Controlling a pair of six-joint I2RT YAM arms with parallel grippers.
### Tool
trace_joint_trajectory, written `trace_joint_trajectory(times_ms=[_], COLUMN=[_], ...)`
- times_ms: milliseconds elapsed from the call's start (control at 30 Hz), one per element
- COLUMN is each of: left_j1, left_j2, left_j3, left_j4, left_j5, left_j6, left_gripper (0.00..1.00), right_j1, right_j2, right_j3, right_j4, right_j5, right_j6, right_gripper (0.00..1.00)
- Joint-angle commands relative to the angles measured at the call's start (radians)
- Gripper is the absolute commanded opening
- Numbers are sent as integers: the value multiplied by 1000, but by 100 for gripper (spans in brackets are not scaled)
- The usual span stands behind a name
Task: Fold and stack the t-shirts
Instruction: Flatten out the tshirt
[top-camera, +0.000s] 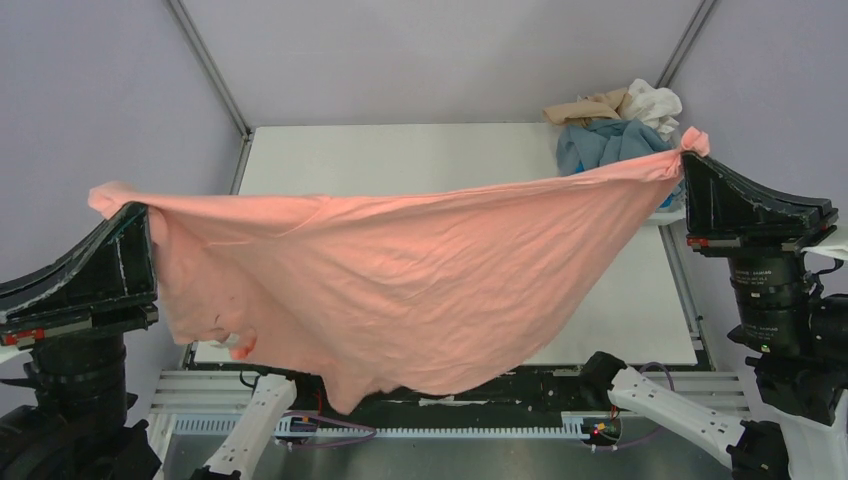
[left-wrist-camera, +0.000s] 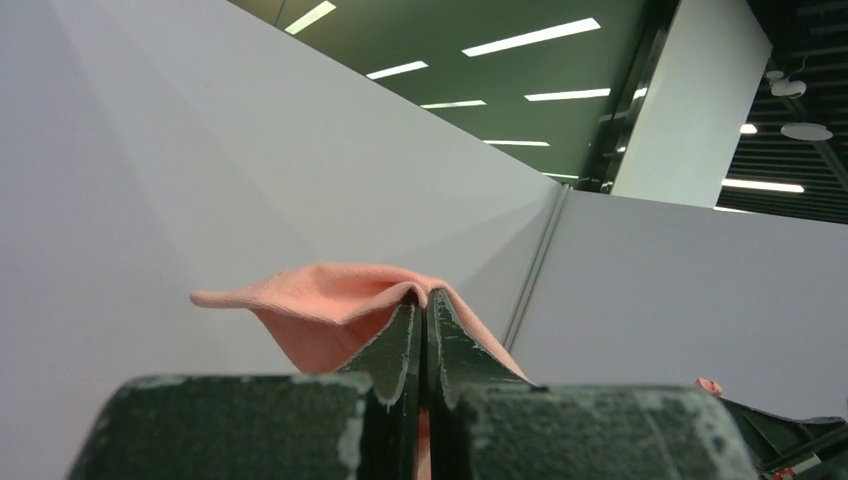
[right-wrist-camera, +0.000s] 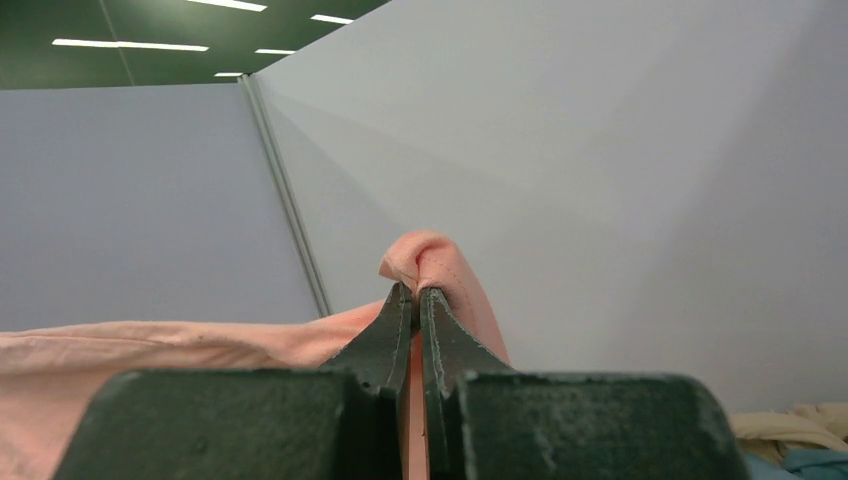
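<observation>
The pink shirt hangs stretched across mid-frame above the table — left gripper and right gripper each clamped on a corner — other shirts heaped upper right.

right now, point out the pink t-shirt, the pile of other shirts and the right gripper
pink t-shirt (top-camera: 400, 270): top external view, middle of the hanging cloth
pile of other shirts (top-camera: 600, 145): top external view, the grey-blue shirt at its front
right gripper (right-wrist-camera: 412, 295): right wrist view, fingertips pinching pink cloth
</observation>
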Motion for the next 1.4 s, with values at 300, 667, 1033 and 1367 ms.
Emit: trace_joint_trajectory(times_ms=[300,667,1033,1367], left_j1=[3,2,4,7], left_j2=[307,740,1223,1597], left_j3=[-452,-805,-524,-129], left_j4=[331,760,767,657], left_j5=[-93,-134,-90,-74], left_j6=[83,82,162,254], left_gripper=[2,2,2,22], right_j1=[-3,-208,-380,-490], right_j2=[218,550,875,1310], right_j3=[-363,-692,-649,-317], right_j4=[371,593,785,884], right_j5=[815,754,549,435], right_j6=[-296,-89,-40,-217], right_gripper=[0,0,0,13])
